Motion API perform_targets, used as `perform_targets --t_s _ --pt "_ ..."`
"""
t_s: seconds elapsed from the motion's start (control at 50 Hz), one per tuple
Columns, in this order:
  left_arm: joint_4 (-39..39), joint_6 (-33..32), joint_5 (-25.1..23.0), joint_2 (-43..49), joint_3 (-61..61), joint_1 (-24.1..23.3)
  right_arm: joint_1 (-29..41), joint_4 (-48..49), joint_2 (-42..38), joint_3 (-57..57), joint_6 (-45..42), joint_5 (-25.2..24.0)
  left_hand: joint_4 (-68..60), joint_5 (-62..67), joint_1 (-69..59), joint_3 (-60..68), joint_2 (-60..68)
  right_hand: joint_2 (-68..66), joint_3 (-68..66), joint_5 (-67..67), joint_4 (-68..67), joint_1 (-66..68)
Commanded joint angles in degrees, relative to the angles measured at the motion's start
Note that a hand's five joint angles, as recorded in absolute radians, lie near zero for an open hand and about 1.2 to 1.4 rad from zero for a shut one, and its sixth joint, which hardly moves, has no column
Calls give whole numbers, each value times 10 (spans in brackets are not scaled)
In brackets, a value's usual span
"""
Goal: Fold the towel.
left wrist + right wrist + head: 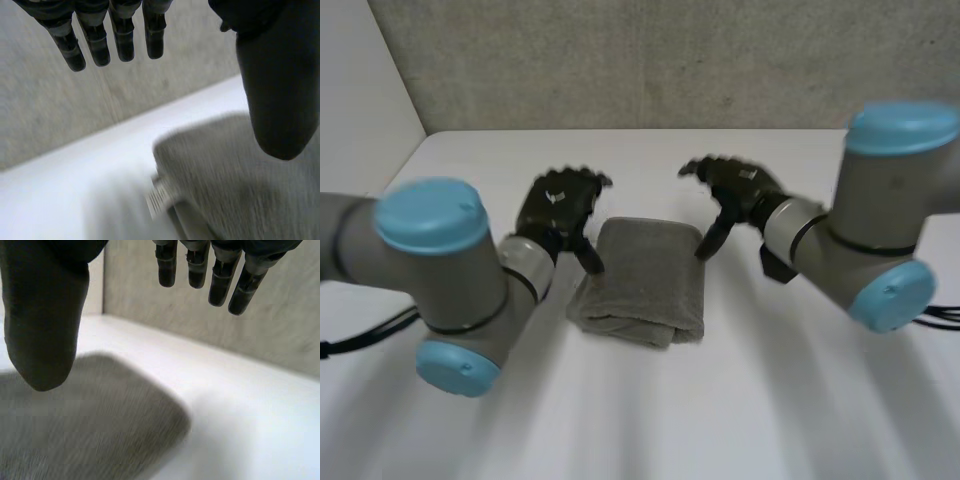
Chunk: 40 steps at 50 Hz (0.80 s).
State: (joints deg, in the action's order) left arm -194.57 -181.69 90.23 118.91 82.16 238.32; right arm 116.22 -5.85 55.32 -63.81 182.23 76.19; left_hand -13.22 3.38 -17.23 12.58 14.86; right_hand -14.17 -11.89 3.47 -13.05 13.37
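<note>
Tabletop edges: the white flat tabletop (770, 400) meets a speckled grey wall (640, 60) along its far edge. Its far-left corner lies beyond the left arm.
Open room, left: a bare strip of tabletop runs between the left robot hand and the far edge.
Left robot hand: the black left robot hand (560, 210) is released, holding nothing. Its fingers (95, 45) hang straight and side by side, with the thumb (277, 90) well apart from them.
Left robot hand to towel: the hand is just beside the towel's far-left corner, with the thumb pointing down at the towel's left edge. I cannot tell whether the tip touches the cloth.
Towel: the grey folded terry towel (645, 280) lies flat on the tabletop between the two hands. Its far edge is level with their thumbs and its thicker folded end is nearest the robot. In the left wrist view a small white tag (159, 197) shows at its edge.
Right robot hand: the black right robot hand (735, 190) is also released, with its fingers relaxed and spread from the thumb.
Right robot hand to towel: the hand is just beside the far-right corner, with the thumb over that corner. Whether it touches cannot be told.
Open room, right and near: bare tabletop lies beyond the right fingertips and on the near side of the towel.
</note>
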Motion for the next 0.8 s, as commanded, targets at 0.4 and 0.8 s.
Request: perform_targets --t_s 0.4,0.8 --pt "225 25 108 -199 -89 61 -68 -35 221 -114 -79 151 32 -22 60 -26 -36 42 19 -35 31 -34" --pt "264 38 81 -192 -85 28 -90 -76 233 -95 -43 84 32 2 36 -26 -13 42 19 -35 31 -34"
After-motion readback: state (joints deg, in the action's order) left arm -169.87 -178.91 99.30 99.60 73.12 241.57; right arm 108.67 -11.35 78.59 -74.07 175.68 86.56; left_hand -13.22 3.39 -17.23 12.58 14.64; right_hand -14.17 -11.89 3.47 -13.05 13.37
